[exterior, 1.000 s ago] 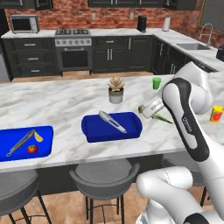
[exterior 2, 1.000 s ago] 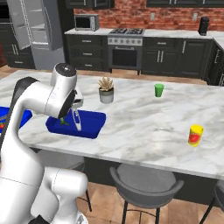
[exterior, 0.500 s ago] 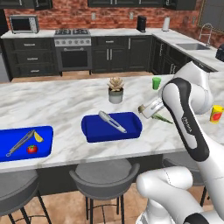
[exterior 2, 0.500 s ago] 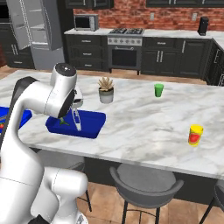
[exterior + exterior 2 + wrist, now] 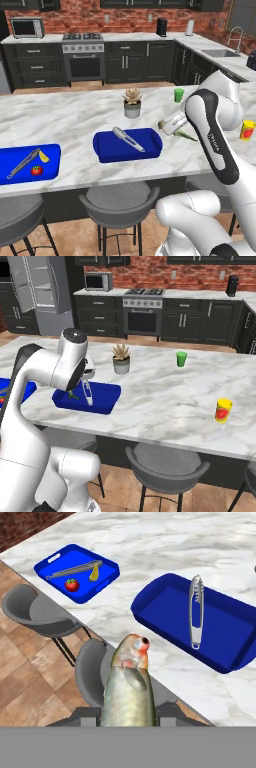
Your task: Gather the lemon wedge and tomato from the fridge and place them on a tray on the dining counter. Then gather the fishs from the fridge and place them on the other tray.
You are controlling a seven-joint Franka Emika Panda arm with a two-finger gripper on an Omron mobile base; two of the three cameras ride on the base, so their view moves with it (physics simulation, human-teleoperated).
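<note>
My claw (image 5: pixel 128 714) is clamped on an olive-tan fish (image 5: pixel 129 684), head pointing out at twelve o'clock in the hand view. On the table (image 5: pixel 165 542), the near tray (image 5: pixel 226 629) at two o'clock carries the grey-silver tongs (image 5: pixel 195 610). The far tray (image 5: pixel 50 564) at ten o'clock holds the tomato (image 5: pixel 72 585), lemon wedge (image 5: pixel 93 574) and a long utensil (image 5: pixel 74 570).

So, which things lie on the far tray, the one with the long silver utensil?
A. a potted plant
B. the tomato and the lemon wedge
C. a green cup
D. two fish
B: in the hand view the tomato and the lemon wedge lie beside the long silver utensil on the far tray, while the gripper holds a fish.
</note>
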